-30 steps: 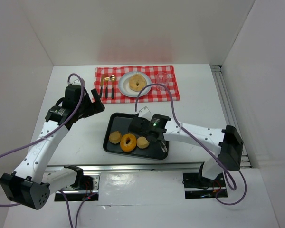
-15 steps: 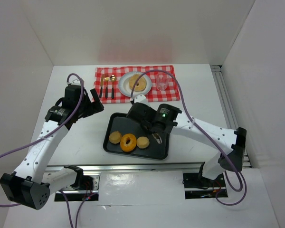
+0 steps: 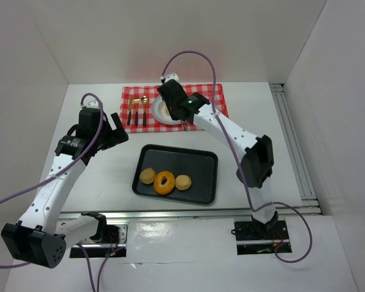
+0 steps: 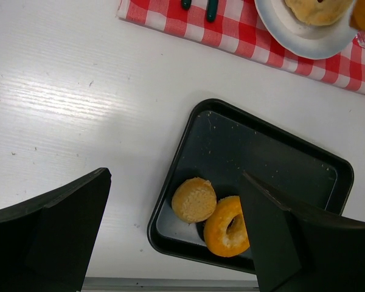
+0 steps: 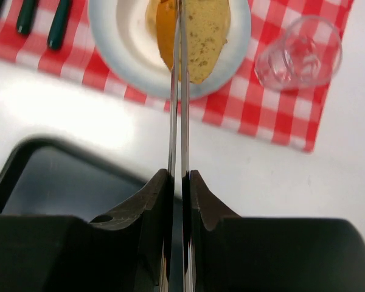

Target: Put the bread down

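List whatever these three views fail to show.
Plate: top view, mostly under the right arm.
Right-hand bun: left wrist view, behind a left gripper finger.
Cutlery: both wrist views, cut by the top edge.
Bread at the right gripper: right wrist view, contact with the plate unclear.

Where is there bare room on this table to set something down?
Bare: the right half of the tray, beside three breads, and the table left and right of it. Crowded: the placemat, with cutlery, plate, glass and the right gripper holding bread.
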